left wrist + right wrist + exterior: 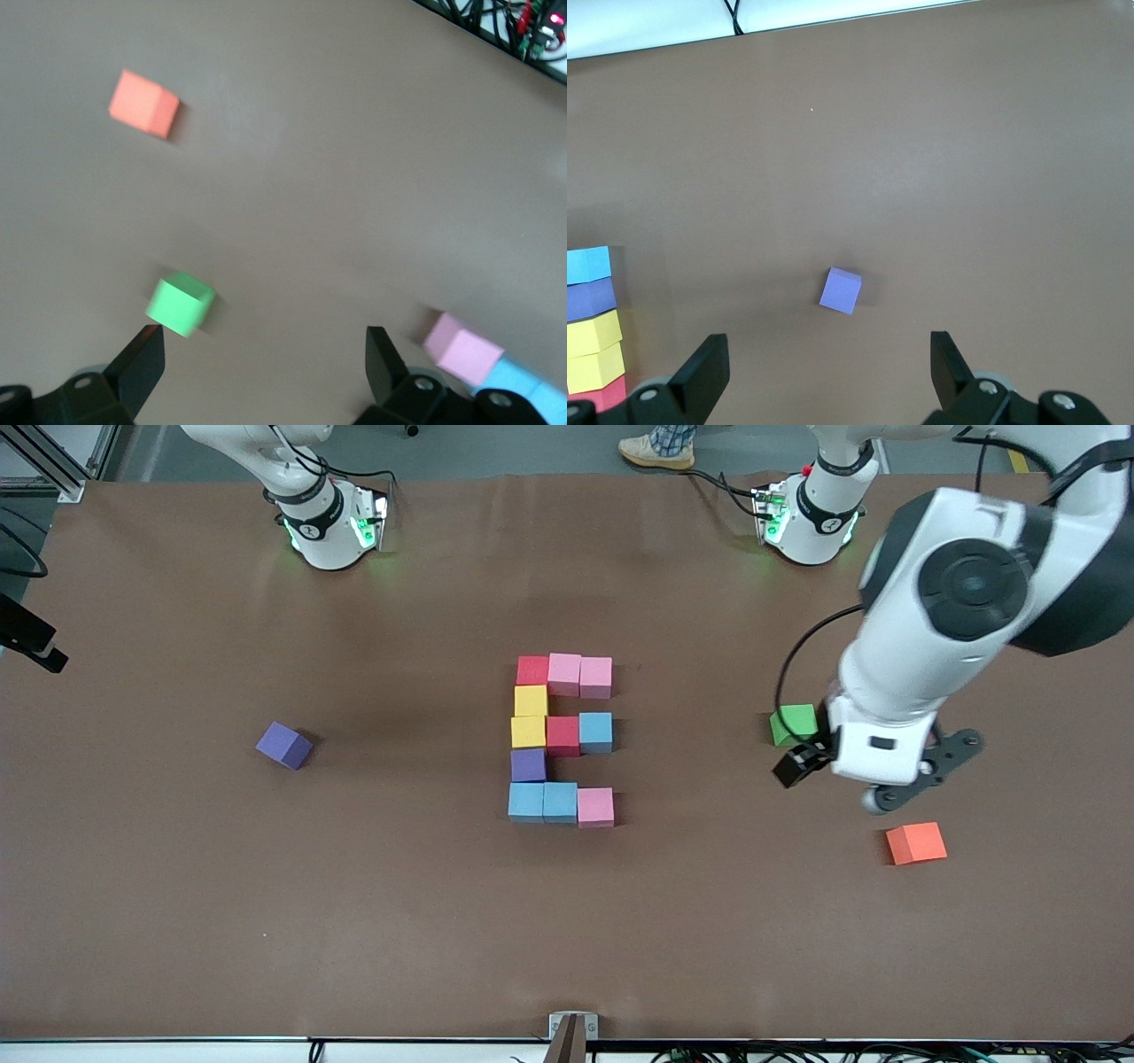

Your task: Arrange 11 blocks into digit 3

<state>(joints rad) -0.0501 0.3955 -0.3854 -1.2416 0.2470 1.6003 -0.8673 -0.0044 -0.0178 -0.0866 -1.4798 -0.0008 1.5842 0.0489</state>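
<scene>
Brown tabletop (443, 921). Mid-surface: digit 3 (562, 740) of touching coloured cubes. Loose purple cube (283, 745) toward the right arm's end. Green cube (793, 724) and orange cube (916, 842) toward the left arm's end.

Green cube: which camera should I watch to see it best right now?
The left wrist view: the green cube shows whole there, just off one finger of the open left gripper. In the front view the green cube is partly hidden by the left arm. The right wrist view does not show it.
</scene>
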